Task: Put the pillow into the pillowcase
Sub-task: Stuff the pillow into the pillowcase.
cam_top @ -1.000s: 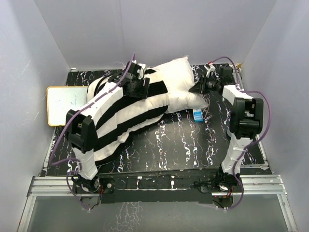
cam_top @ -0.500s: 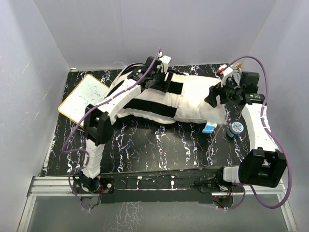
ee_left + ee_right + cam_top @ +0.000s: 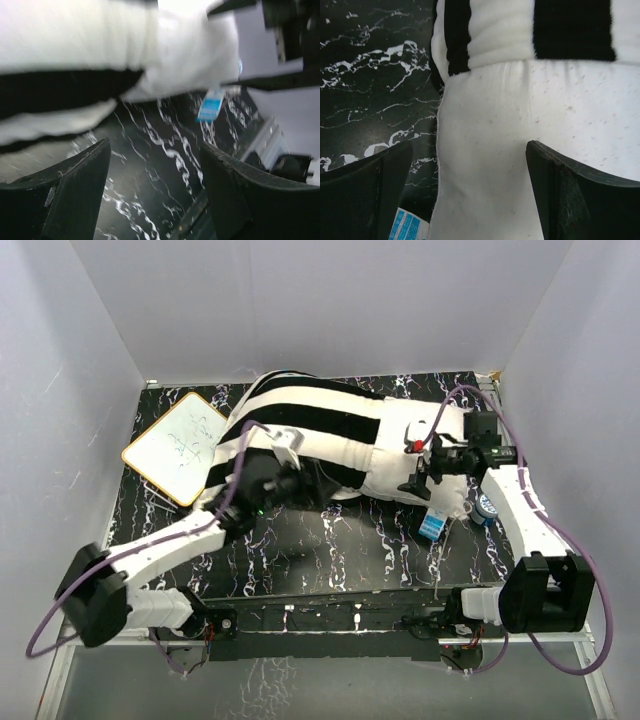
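Black marbled tabletop (image 3: 350,540) inside white walls (image 3: 300,310): the striped pillowcase (image 3: 320,420) lies across the upper centre of the overhead frame, drawn over most of the pillow (image 3: 520,100), whose plain white end sticks out at centre right. As I judge it, the job is mostly done and the step in hand is pulling the hem over that last bare end. To do it well I would pinch only the thin striped edge, not the stuffing beneath, and pin the covered part so the bundle does not slide. My right gripper (image 3: 425,475) hovers over the bare end, jaws spread wide and empty, its arm bent in from the lower right. My left gripper (image 3: 155,150), partly open and empty, hangs over the table just below the pillowcase, its arm stretched low from the lower left corner.
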Robot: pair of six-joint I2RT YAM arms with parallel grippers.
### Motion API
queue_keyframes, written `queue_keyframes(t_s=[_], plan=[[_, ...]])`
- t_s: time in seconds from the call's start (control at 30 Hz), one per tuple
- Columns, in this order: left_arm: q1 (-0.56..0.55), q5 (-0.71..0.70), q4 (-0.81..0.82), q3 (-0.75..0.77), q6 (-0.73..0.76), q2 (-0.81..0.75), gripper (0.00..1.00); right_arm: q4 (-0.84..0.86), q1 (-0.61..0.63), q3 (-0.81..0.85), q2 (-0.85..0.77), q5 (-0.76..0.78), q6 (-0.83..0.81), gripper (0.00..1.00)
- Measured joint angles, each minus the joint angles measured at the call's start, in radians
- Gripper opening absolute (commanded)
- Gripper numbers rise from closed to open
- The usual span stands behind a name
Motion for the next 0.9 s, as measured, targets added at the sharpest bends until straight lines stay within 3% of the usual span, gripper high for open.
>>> queue_keyframes(t_s=[0.13,0.2,0.27,0.33,0.37,0.47,0.63,0.73,0.9], plan=[[-0.111,-0.035,0.237,-0.168,-0.081,0.172,0.84,0.161,0.021,-0.115,0.03,0.089,0.052,1.0],[-0.118,-0.069,0.338,-0.22,-0.117,0.296,0.87,0.282,0.043,-0.161,0.041,0.155,0.08,0.94],[-0.115,-0.109,0.423,-0.245,-0.158,0.412,0.87,0.415,0.082,-0.219,0.043,0.235,0.111,0.75],[-0.114,-0.137,0.534,-0.244,-0.201,0.481,0.88,0.52,0.112,-0.266,0.048,0.305,0.152,0.4],[-0.112,-0.153,0.587,-0.243,-0.229,0.508,0.89,0.568,0.122,-0.282,0.053,0.339,0.177,0.3],[-0.111,-0.196,0.74,-0.242,-0.303,0.589,0.89,0.658,0.126,-0.293,0.074,0.412,0.287,0.13],[-0.099,-0.238,0.865,-0.193,-0.361,0.692,0.89,0.712,0.111,-0.276,0.101,0.434,0.435,0.09],[-0.088,-0.262,0.884,-0.15,-0.381,0.737,0.83,0.706,0.093,-0.24,0.137,0.407,0.501,0.09],[-0.066,-0.272,0.965,-0.085,-0.406,0.834,0.56,0.668,0.06,-0.169,0.197,0.343,0.566,0.09]])
